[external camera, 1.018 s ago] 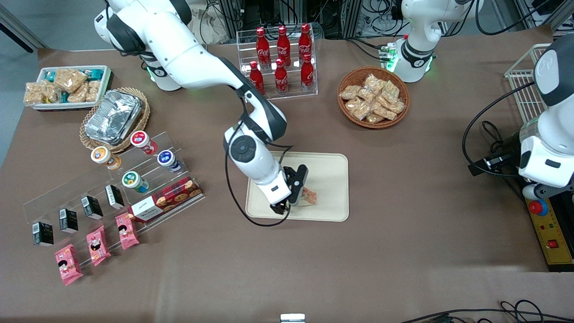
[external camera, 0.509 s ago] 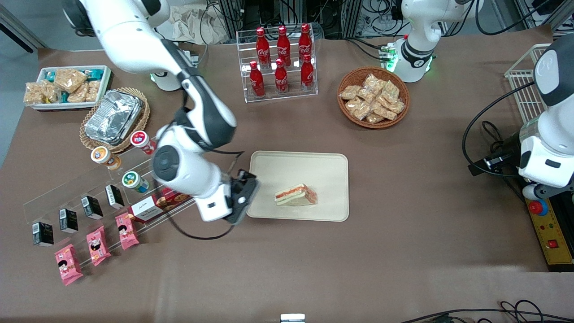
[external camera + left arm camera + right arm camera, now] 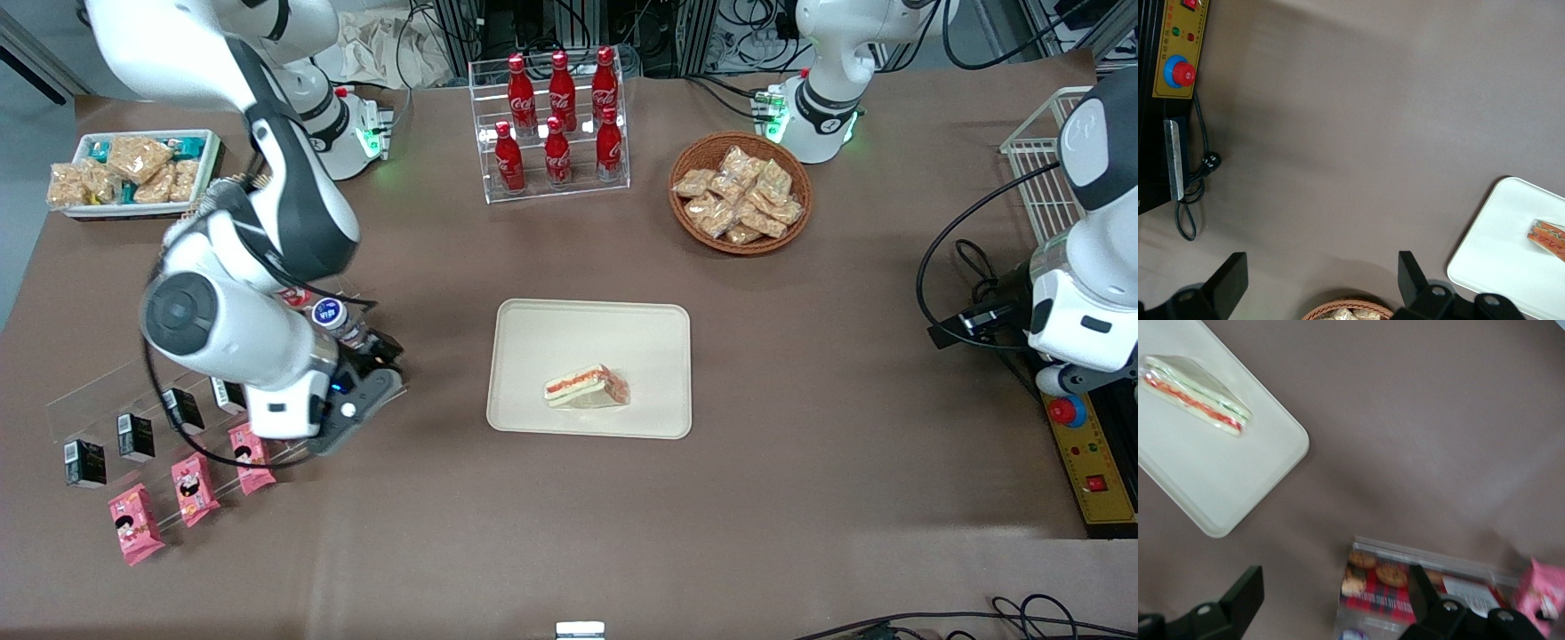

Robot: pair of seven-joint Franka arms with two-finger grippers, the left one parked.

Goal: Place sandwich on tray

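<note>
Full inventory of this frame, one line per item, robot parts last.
sandwich: 1, white with red and green filling, on the tray
tray: 1, cream, table centre
cola bottles: 6, red, in clear rack
snack basket: 1, wicker, tan packets, toward parked arm's end
white bin: 1, tan snack packets, toward working arm's end
pink packets: 3, near front camera
black cartons: 4, clear shelf
gripper: open, empty, above cookie box

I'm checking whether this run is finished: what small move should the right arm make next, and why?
Probably just ease clear and park. The sandwich already lies flat on the tray, untouched, and the gripper, jaws open and empty, hangs over the red cookie box toward the working arm's end, well away from the tray.
</note>
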